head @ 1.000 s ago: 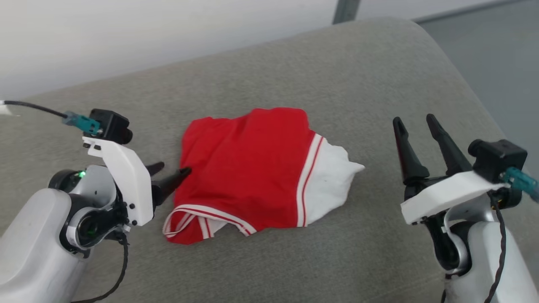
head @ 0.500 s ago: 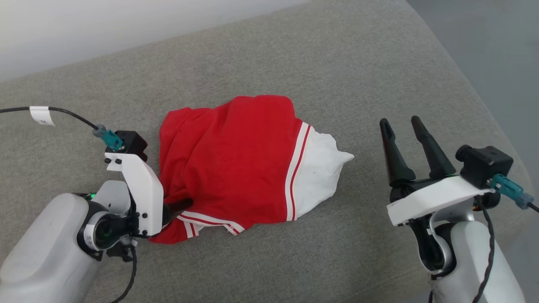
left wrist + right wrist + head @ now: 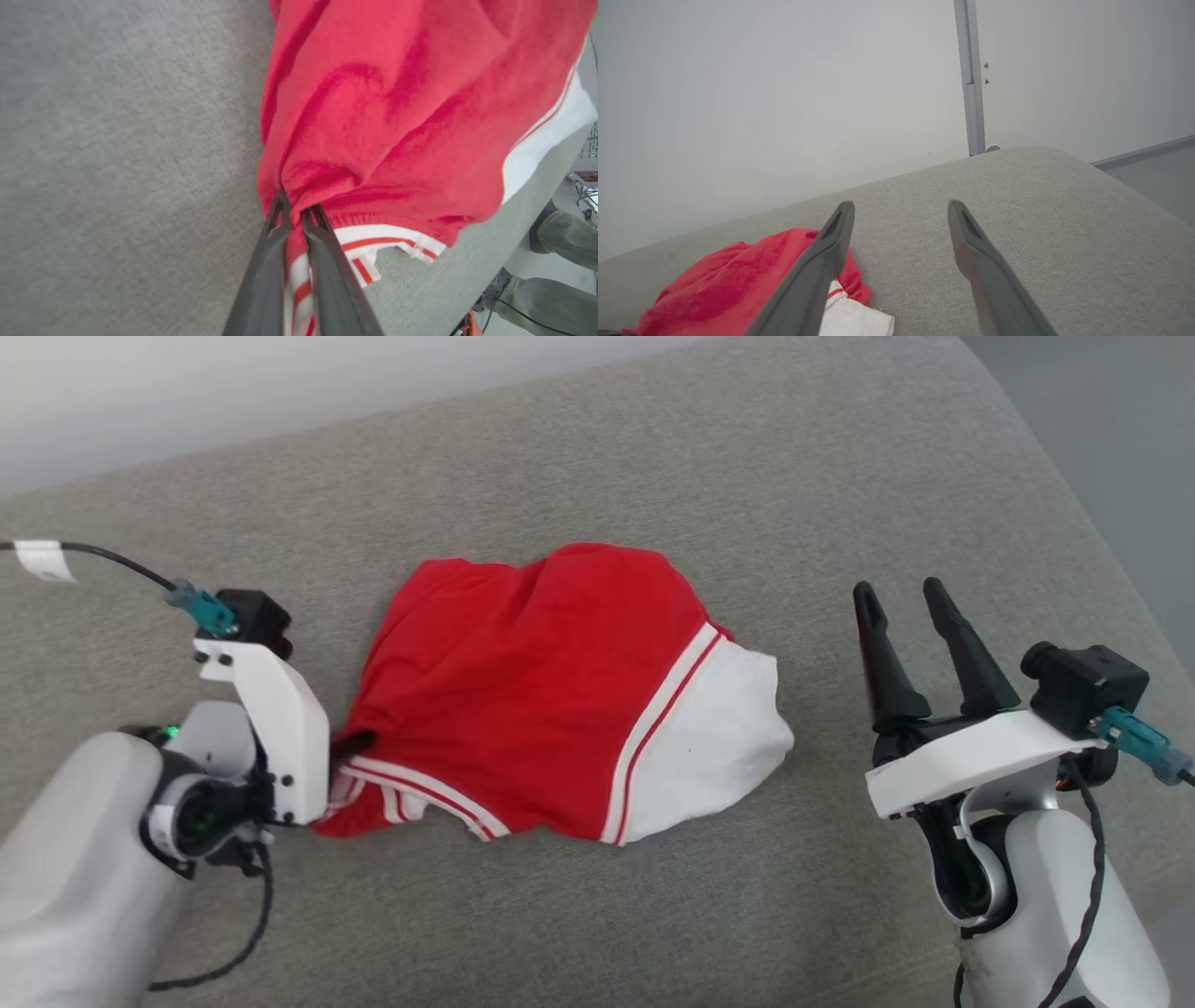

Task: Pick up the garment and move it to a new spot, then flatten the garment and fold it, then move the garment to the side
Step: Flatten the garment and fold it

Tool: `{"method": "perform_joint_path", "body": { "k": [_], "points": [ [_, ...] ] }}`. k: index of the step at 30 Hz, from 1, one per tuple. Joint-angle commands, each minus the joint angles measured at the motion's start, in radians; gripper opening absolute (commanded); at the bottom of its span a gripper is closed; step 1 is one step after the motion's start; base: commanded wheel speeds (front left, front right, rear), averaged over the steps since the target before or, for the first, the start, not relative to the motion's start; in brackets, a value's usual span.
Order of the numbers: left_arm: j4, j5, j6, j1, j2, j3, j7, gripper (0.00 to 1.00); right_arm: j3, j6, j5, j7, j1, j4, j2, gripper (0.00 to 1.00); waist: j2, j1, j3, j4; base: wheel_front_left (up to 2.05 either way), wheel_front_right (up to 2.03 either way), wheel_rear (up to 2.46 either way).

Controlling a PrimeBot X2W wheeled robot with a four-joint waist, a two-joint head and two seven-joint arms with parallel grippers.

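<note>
The garment point(image 3: 551, 681), a crumpled red shirt with a white sleeve and red-and-white striped trim, lies mid-cushion in the head view. My left gripper point(image 3: 353, 744) is shut on the garment's near-left edge, just above the striped hem. In the left wrist view the two dark fingers point(image 3: 275, 233) pinch a bunched fold of the red garment point(image 3: 397, 107). My right gripper point(image 3: 901, 602) stands open to the right of the white sleeve, apart from it and holding nothing. The right wrist view has that right gripper point(image 3: 899, 210) spread wide above the cushion, with the garment point(image 3: 738, 284) at lower left.
The garment lies on a grey fabric cushion point(image 3: 653, 457) whose rounded edge falls away at the right to a grey floor point(image 3: 1120, 439). A pale wall point(image 3: 784, 93) with a grey vertical strip point(image 3: 971, 79) lies behind. A person's legs point(image 3: 556, 261) are beyond the cushion's edge.
My left gripper moved onto the garment's left edge and shut on it, tugging that edge and bunching the cloth. The head camera shifted. The right gripper stays open.
</note>
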Motion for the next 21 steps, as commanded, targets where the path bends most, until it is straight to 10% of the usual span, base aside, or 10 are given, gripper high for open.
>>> {"method": "perform_joint_path", "body": {
  "k": [1,14,21],
  "points": [
    [-0.008,0.017,-0.006,-0.021,0.015,0.012,-0.011,0.00,-0.007,0.000,0.002,-0.004,-0.007,0.000,0.000,1.00,0.0000,-0.0001,-0.004,0.013,0.00,0.00,0.00],
    [-0.108,-0.004,0.054,0.057,0.157,0.125,-0.078,0.00,-0.053,0.000,-0.026,0.017,0.021,-0.003,0.000,1.00,0.0000,-0.0001,-0.040,0.094,0.00,0.00,0.00],
    [-0.253,-0.032,0.045,0.109,0.132,0.133,-0.122,0.00,-0.075,0.000,-0.044,0.033,0.040,-0.011,0.000,1.00,0.0000,-0.0001,-0.068,0.123,0.00,0.00,0.00]
  ]
}}
